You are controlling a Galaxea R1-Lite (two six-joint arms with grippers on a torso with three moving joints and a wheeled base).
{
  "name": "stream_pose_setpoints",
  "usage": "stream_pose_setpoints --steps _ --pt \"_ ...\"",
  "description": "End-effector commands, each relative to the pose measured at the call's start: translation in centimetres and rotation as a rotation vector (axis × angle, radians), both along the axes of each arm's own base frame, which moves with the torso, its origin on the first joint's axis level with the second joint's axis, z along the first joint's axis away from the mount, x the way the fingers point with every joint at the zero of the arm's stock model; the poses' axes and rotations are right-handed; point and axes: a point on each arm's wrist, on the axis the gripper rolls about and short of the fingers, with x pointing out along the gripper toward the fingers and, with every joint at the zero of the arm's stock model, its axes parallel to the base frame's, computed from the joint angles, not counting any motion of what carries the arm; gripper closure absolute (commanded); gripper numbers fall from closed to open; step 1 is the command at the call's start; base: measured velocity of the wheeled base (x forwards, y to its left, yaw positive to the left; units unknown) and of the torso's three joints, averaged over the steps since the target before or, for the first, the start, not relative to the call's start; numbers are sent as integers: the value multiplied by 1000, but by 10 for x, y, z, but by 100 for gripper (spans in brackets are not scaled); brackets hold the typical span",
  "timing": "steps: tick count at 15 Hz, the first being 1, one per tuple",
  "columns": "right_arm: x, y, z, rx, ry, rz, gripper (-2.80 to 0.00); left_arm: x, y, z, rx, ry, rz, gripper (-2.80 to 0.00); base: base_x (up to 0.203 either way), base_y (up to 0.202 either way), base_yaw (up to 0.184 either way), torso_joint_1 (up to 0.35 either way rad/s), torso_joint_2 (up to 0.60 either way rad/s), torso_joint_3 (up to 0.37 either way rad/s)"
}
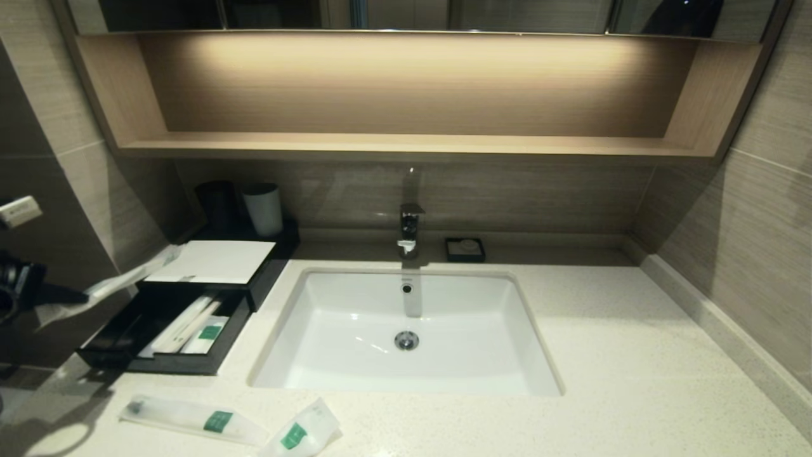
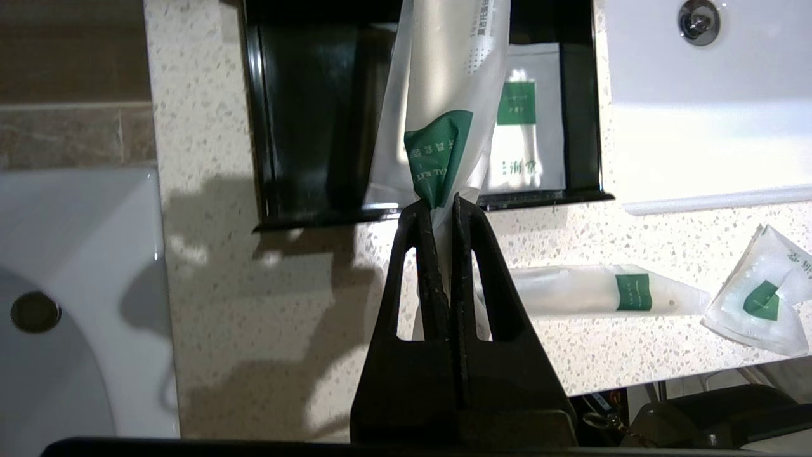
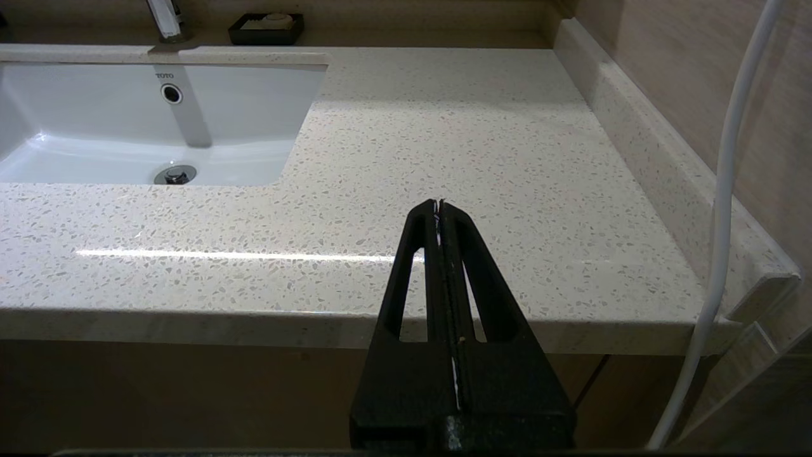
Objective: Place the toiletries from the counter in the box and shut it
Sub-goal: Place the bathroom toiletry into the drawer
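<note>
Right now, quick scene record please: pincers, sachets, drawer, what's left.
left pincer: shut on a long sachet, carried beside the open drawer
right pincer: shut, empty, parked over bare counter right of the sink
drawer: pulled out of the black box, already holds sachets
on counter: long slim sachet and short wide sachet, both at the front edge
left to do: drop held sachet, load two more, shut drawer

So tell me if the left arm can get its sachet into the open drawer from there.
Probably yes: the left gripper holds the sachet beside the open drawer, nothing between.
</note>
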Motion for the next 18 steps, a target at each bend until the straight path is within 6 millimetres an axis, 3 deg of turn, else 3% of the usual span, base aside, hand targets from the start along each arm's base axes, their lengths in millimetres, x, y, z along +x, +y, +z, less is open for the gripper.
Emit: stream_pose_setpoints --steps 1,9,18 --pt "0 0 0 0 2 1 0 -19 -3 4 17 7 44 0 0 0 0 0 0 0" --pt "0 0 0 0 1 1 0 -28 5 -13 31 101 116 0 0 0 0 0 0 0" --pt "0 0 0 0 2 1 0 -19 14 -28 40 134 125 0 0 0 0 0 0 0"
